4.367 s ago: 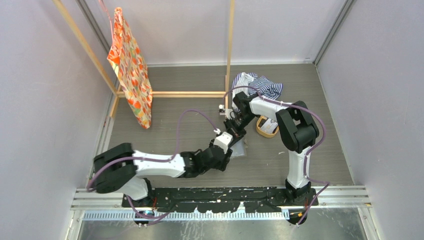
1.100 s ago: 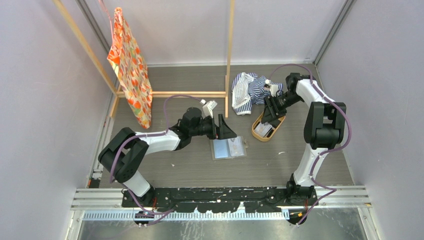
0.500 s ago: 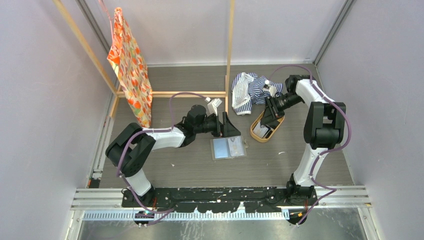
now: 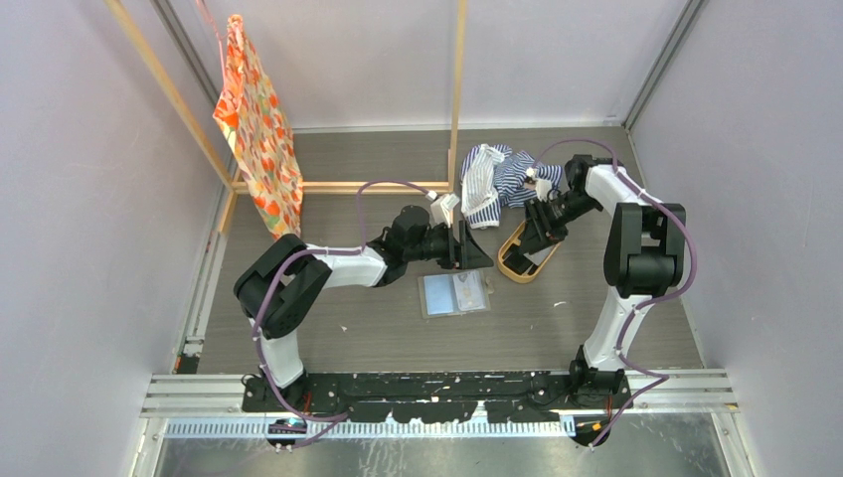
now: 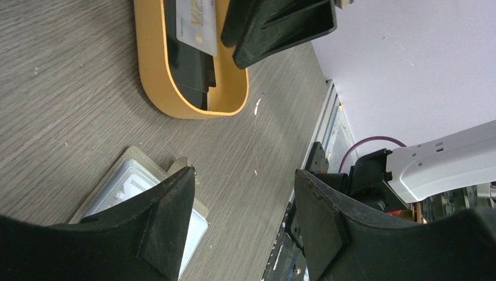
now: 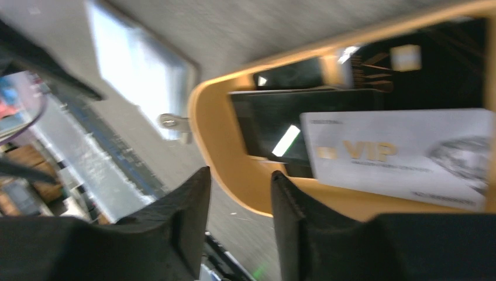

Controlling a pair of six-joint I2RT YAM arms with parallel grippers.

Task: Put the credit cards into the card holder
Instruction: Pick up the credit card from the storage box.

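At the near edge of the grey wood-grain bench (image 4: 398, 338), a black metal mounting rail (image 4: 437, 385) carries the bases of both arms. Past it, mid-bench, the small grey-taupe soft card holder (image 4: 455, 294) lies opened flat. A pale card shows in its right half, and its closing tab with the tiny metal snap (image 5: 182, 166) sticks out at its right edge.

Just beyond the card holder hovers the left gripper (image 4: 479, 253), its black jaws well apart, with only bare bench in the gap.

Beyond the card holder and to its right, not touching it, sits an oval orange-tan tray (image 5: 153, 70). It holds the thin flat credit cards (image 6: 403, 153): a whitish one lettered VIP in gold lies on top of several black ones. The right gripper (image 4: 538, 232) hangs over the end of the tray nearest the card holder, jaws a little apart and clamped on nothing, the tray's rim showing through the gap.

Farther from the card holder, a crumpled blue-and-white striped cloth (image 4: 502, 177) lies on the bench beside the upright of a bare light wooden frame (image 4: 457, 109). Far to the card holder's left, an orange patterned fabric (image 4: 260, 134) hangs beside the frame's slanted post. Plain pale lilac walls (image 4: 99, 199) close in the bench on three sides.
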